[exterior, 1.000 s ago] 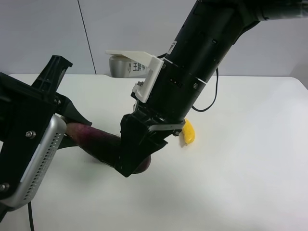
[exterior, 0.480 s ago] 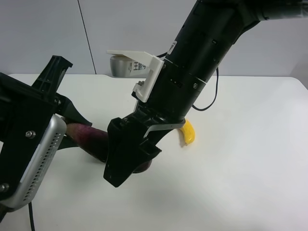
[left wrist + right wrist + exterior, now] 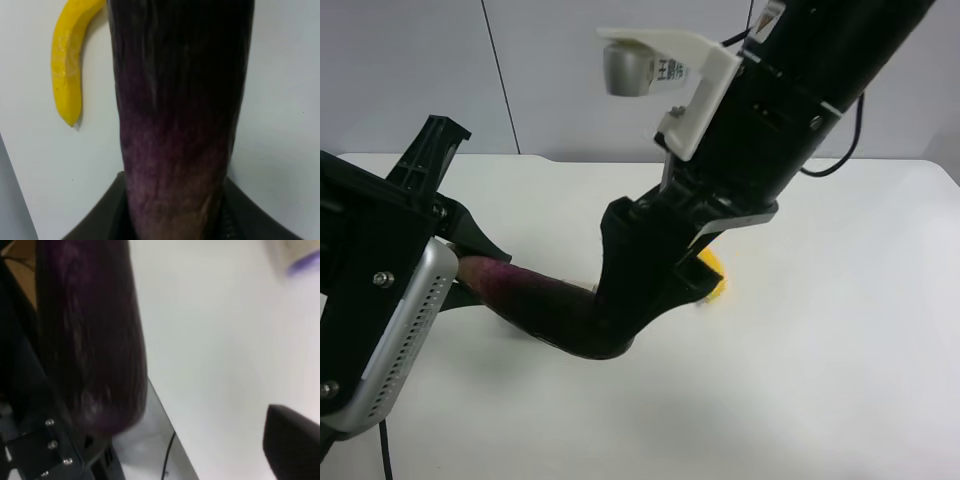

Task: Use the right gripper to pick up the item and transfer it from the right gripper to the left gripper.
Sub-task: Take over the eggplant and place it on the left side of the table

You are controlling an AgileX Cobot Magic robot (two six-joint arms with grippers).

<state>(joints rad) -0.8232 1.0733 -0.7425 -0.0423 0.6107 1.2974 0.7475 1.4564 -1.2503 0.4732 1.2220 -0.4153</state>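
White worktop (image 3: 840,360) against a pale grey panelled wall (image 3: 410,70), far edge straight along the wall and rounding off at the exterior high view's right. Broad open stretch of surface toward that side and along the near edge. At that view's left, the left claw (image 3: 465,262), black with a silver perforated panel (image 3: 390,340), clamped shut on the pale stem end of the eggplant (image 3: 535,300). Dark purple body slanting from there down toward the middle of the worktop, shadow close beneath; contact between fat end and surface impossible to judge. Around that fat end, the right claw (image 3: 650,295), spread open: in the right wrist view one finger (image 3: 292,445) well apart from the glossy skin, white surface between them. Above, a thick black arm with a white bracket (image 3: 700,75), reaching in from the upper right and crowding the air over the centre. Just behind the right claw, a yellow banana (image 3: 67,65) flat on the worktop beside the eggplant's far end, mostly hidden in the exterior high view. Farther off, blurred in the right wrist view, a pale roll (image 3: 295,260) with a purple end. Black cable (image 3: 842,140) looping beside the right arm.
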